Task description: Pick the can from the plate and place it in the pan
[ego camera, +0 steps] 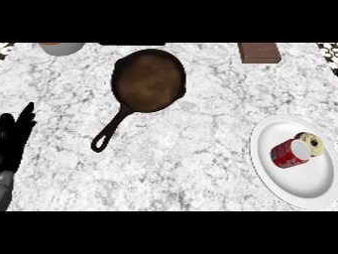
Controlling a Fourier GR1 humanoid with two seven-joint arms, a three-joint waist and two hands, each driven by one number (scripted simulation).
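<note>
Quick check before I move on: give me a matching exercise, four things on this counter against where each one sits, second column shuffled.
Things:
1. can
2. pan
3. left hand
4. brown block

Places:
A. far edge of the counter, right of the pan
B. lying on its side on the white plate
C. open, at the view's left edge
D. middle of the counter, handle pointing toward the robot

Pairs: 1-B, 2-D, 3-C, 4-A

Marble bench (200, 149): dark pan (148, 79), handle toward viewer; white plate (303, 188) at right holding red can (291, 153) on its side; left hand (10, 141) resting open at left edge.
</note>
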